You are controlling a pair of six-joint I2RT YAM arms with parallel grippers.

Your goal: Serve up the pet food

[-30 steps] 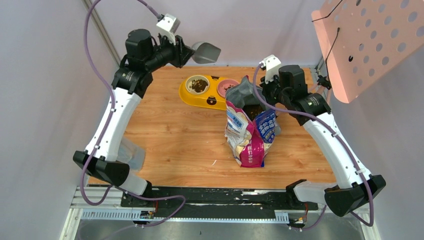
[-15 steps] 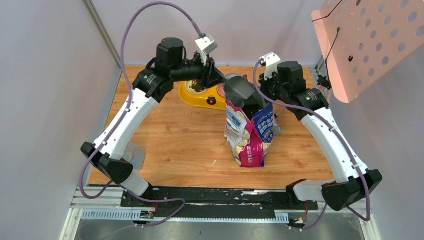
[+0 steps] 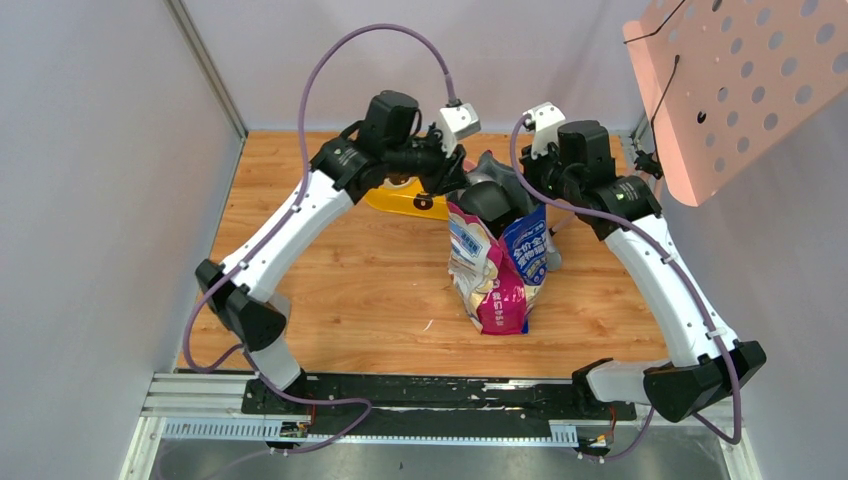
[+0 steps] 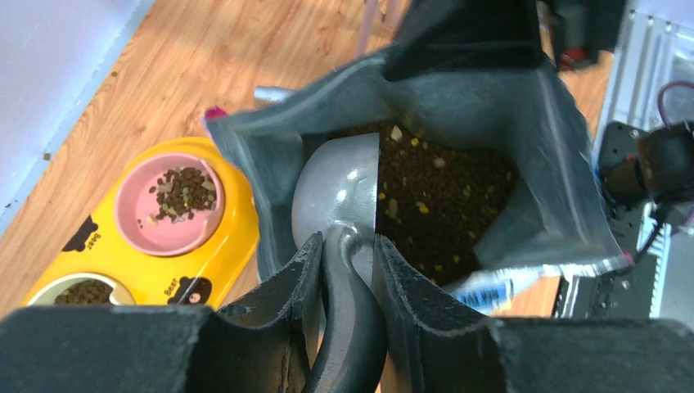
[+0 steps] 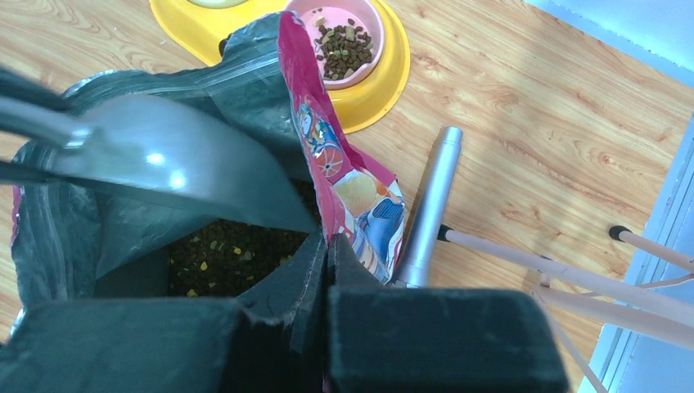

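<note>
Having swung into the bag (image 4: pixel 458 90), left gripper (image 4: pixel 348 246) clamps scoop (image 4: pixel 340 192); right gripper (image 5: pixel 326 246) pinches bag's rim; kibble (image 4: pixel 442 196) dark brown, pale-flecked

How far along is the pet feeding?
The pink bowl and the pale bowl already hold some kibble. The right claw holds the bag open by its rim while the left claw holds the scoop inside it, by the kibble. Left: lifting a scoopful out and tipping it into a bowl.

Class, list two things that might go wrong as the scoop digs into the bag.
Only the right gripper pinches the bag at its rim; a push from the scoop may tip it, spilling pet food.
The left gripper holds the scoop by its handle; loaded, it may twist.
</note>
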